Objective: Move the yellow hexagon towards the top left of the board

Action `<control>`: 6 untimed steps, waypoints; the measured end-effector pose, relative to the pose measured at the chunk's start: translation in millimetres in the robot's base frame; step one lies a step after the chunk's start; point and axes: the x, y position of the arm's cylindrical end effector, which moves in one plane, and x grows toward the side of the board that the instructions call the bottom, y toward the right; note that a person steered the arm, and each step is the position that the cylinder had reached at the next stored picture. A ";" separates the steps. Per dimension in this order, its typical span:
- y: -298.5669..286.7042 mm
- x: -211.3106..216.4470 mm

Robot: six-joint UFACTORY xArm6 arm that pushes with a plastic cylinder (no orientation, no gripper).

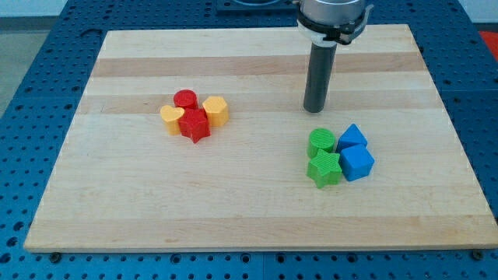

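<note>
The yellow hexagon (216,110) stands left of the board's middle, at the right end of a tight cluster. It touches a red star (194,125), with a red cylinder (185,99) behind and a yellow heart (172,119) at the cluster's left. My tip (314,110) rests on the board well to the right of the hexagon, apart from every block. It is just behind the green and blue group.
A green cylinder (321,142), a green star (324,169), a blue triangular block (352,137) and a blue cube (358,163) sit packed together right of centre. The wooden board (249,218) lies on a blue perforated table (31,62).
</note>
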 end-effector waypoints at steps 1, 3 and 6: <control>-19.5 3.2; -82.1 33.2; -148.3 48.8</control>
